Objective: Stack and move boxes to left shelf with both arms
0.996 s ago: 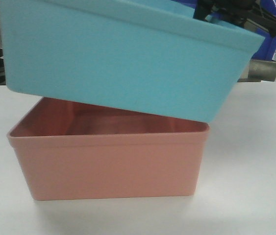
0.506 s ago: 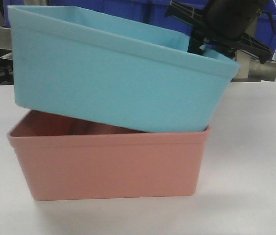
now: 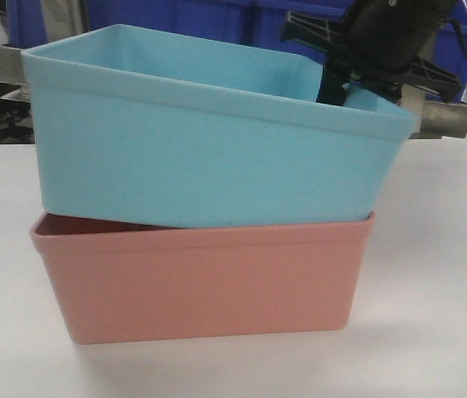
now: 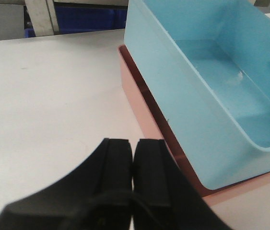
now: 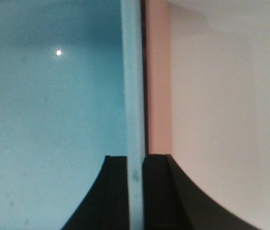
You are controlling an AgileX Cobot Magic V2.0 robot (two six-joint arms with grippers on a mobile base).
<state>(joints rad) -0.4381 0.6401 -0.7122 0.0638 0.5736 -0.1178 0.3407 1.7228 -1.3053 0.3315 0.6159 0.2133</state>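
Exterior front-facing view: light blue tub (image 3: 208, 166) sits tilted in the pink tub (image 3: 208, 286), left end raised, right end sunk inside. Both are on the white tabletop (image 3: 432, 274). Right gripper (image 5: 135, 165) pinches the blue tub's wall, one finger on each side. Left gripper (image 4: 134, 146) has its jaws pressed together, empty, over the table beside the tubs. Dark blue bins (image 3: 175, 16) behind.

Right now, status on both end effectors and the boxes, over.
Left end effector shut, empty. Right end effector shut on blue box wall. Blue box tilted, partly inside pink box. No obstruction seen.
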